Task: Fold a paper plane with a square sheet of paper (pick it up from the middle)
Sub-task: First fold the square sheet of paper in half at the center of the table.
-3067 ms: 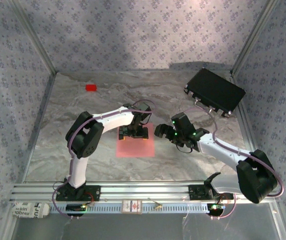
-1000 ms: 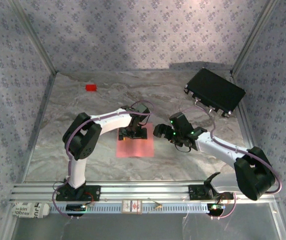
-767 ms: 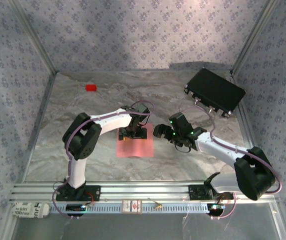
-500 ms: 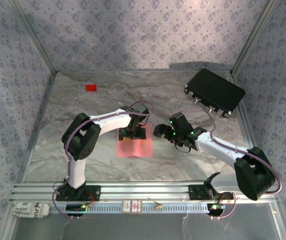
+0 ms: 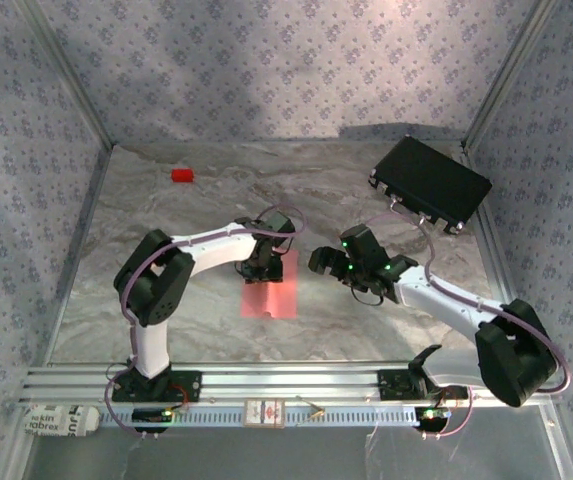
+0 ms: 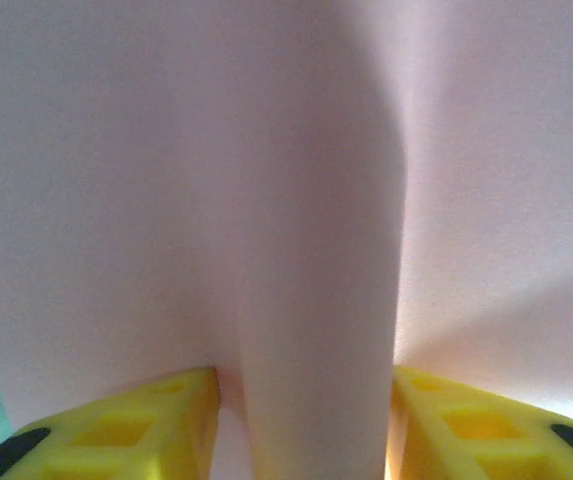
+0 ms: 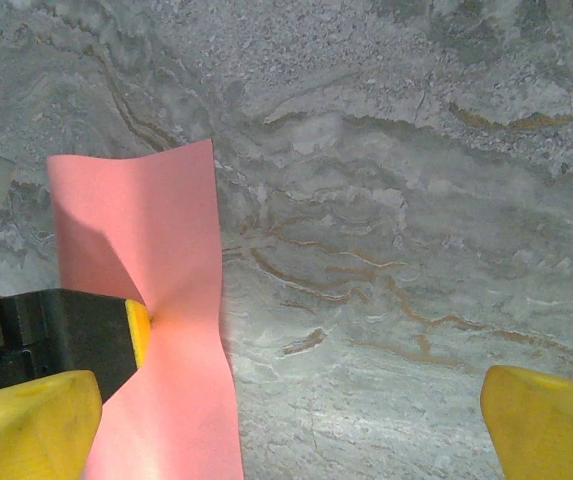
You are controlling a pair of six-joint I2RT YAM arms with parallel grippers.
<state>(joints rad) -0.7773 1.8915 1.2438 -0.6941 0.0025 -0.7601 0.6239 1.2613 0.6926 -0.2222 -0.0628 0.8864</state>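
Pinching step, pickup from the middle: left gripper (image 6: 306, 400) clamps a raised ridge of the square sheet of paper (image 7: 156, 230), with yellow fingers (image 6: 146, 420) pressed on either flank. Advice: lift slowly and grip centrally, so both halves droop evenly. Right gripper (image 7: 286, 425) is spread wide, just beside the sheet, not touching. Sheet: salmon-pink, plain, thin, humped at centre, otherwise lying mid-table on the marbled tabletop (image 7: 396, 200).

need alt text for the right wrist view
A pink sheet lies at the left on a grey marbled table, buckled where the left gripper pinches it from the left edge. The right gripper is open, its yellow fingertips at the two bottom corners.
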